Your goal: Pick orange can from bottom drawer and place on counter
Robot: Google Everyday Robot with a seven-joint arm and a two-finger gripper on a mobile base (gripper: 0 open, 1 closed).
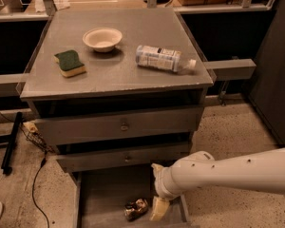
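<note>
The orange can, shiny brownish-gold with dark patches, lies on its side on the floor of the open bottom drawer, near its front. My gripper hangs from the white arm just to the right of the can, down inside the drawer, with a pale finger close beside the can. The counter is the grey top of the cabinet above.
On the counter lie a clear bottle with a white label, a white bowl and a green-and-yellow sponge. The two upper drawers are shut. A black cable runs over the floor at the left.
</note>
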